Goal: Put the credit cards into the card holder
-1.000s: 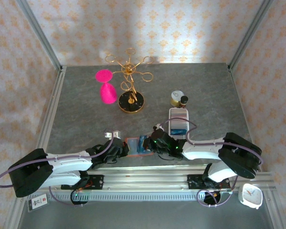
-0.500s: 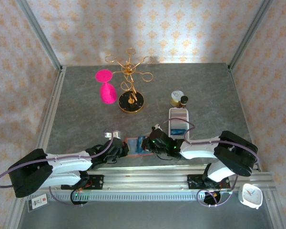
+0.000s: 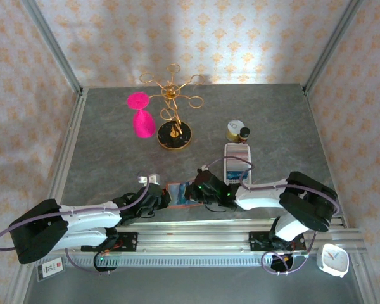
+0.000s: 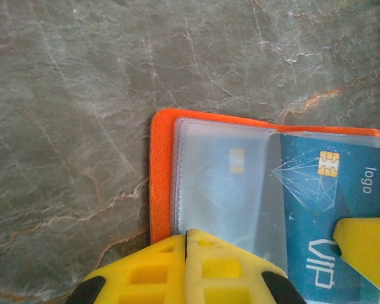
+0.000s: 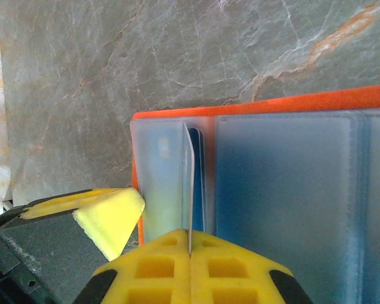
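Observation:
The card holder (image 3: 177,194) lies open near the table's front edge, orange-red outside with clear pockets over a grey-blue inside (image 4: 159,171). My left gripper (image 4: 186,237) is shut, its yellow tips resting on the holder's near edge at the seam between orange border and pocket. My right gripper (image 5: 189,235) is shut on a teal-blue credit card (image 5: 190,183), seen edge-on and standing between the holder's pocket leaves (image 5: 285,202). In the left wrist view this card (image 4: 316,209) shows its chip, "logo" and "VIP", partly under a clear pocket. A pale reflection of the card shows in the empty left pocket.
A long white slotted tray (image 3: 237,163) holding more cards stands just behind the right gripper (image 3: 201,190). Farther back are a small jar (image 3: 235,130), a gold wire stand (image 3: 173,126) and a pink glass (image 3: 141,117). A white clock (image 3: 332,259) sits off the front right.
The right arm has shifted a little to the left, carrying the blue card further over the open holder. The left gripper has stayed on the holder's edge.

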Controlling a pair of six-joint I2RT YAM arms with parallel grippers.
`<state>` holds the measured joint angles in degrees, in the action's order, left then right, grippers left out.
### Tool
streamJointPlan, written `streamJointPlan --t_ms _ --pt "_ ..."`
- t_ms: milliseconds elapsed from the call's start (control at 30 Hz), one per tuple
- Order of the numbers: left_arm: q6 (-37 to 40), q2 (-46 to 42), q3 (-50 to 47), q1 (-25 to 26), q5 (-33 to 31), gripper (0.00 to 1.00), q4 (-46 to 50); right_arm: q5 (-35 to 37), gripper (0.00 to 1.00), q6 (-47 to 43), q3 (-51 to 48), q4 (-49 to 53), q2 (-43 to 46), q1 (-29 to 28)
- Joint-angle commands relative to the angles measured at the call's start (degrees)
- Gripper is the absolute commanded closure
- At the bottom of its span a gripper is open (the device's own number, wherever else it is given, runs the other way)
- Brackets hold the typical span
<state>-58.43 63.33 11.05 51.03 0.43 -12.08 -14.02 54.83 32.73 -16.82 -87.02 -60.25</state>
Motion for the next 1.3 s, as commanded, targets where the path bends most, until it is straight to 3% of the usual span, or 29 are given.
streamJointPlan --t_ms 0,467,800,933,1267 --pt "0.3 -0.2 -1.4 0.2 -0.9 1.0 5.0 0.7 1.0 -1.3 1.8 4.2 -0.9 -0.4" --pt "0.3 -0.2 -1.6 0.3 -0.6 1.0 4.5 0.1 0.98 -4.8 5.1 6.9 -3.3 -0.4" --pt "0.2 -0.2 -1.7 0.3 -0.8 1.0 4.9 6.5 0.63 -8.5 8.4 15.8 -2.1 -0.4" --pt "0.2 -0.2 -1.8 0.2 -0.7 1.0 4.6 8.7 0.63 -9.6 9.6 19.2 -2.2 -0.4" --pt "0.2 0.9 -1.6 0.2 -0.1 1.0 3.8 6.7 0.83 -11.4 12.0 19.3 -7.0 -0.5"
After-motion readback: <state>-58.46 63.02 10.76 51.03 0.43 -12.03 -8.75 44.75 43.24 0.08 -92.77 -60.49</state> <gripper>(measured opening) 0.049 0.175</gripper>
